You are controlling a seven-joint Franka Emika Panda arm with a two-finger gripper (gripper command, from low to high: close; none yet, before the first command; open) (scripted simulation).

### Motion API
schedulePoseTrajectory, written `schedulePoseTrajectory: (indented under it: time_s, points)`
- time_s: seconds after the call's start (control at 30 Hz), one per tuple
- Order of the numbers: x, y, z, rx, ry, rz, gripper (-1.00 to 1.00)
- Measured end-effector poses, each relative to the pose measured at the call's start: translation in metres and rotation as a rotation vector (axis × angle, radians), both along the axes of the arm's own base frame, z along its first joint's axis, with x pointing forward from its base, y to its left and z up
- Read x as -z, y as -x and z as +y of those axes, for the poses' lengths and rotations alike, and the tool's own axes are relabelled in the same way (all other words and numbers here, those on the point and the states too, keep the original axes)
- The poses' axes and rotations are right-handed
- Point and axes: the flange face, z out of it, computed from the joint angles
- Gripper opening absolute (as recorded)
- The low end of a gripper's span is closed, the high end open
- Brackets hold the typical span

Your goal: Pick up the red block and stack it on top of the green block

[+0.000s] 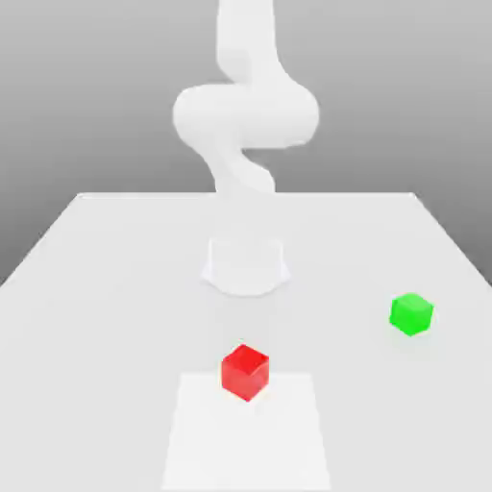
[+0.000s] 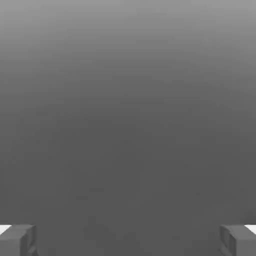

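Two dark grey fingertips (image 2: 18, 240) sit closest to the lens in the hand view, one at each lower corner of that picture, with a wide stretch of plain grey between them; the pincer (image 2: 128, 241) therefore stands spread wide apart and clamps nothing; no block lies between its tips, and both blocks are well away from it.

On the exterior view the red block (image 1: 245, 372) is a small bright cube with glossy, unmarked faces, one corner turned toward the camera so that its top and two sides show; it rests on the white table (image 1: 96, 288), on the far edge of a slightly brighter rectangular patch (image 1: 246, 442) at the near side; the green block (image 1: 411, 314) is a cube of matching size, plain and bright, lying on the table toward the exterior view's right and farther back than the red one; the two are well apart and do not touch.

Behind them the arm (image 1: 245, 115) rises pale and blurred from a round base (image 1: 246, 266) near the middle of the table, bending over itself high up; the exterior view gives the blocks, table and arm body, while the hand view gives the fingertips against a smooth grey backdrop, so where the pincer hangs relative to either cube cannot be told.
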Motion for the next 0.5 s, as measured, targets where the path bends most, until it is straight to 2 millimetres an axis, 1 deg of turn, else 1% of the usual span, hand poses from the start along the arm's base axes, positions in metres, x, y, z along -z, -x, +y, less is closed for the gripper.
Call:
schedulePoseTrajectory:
  time_s: [0.07, 0.13, 0.2, 0.27, 0.33, 0.4, 0.5]
  points:
    - [0.05, -0.02, -0.002, 0.048, -0.043, 0.075, 0.0]
    - [0.099, -0.033, -0.002, 0.098, -0.081, 0.148, 0.0]
    - [0.149, -0.04, -0.002, 0.15, -0.113, 0.221, 0.0]
    - [0.199, -0.041, -0.002, 0.206, -0.141, 0.296, 0.0]
    - [0.25, -0.037, -0.001, 0.266, -0.164, 0.371, 0.0]
    - [0.3, -0.025, 0.0, 0.331, -0.182, 0.45, 0.0]
    - [0.377, 0.006, 0.001, 0.444, -0.2, 0.574, 0.0]
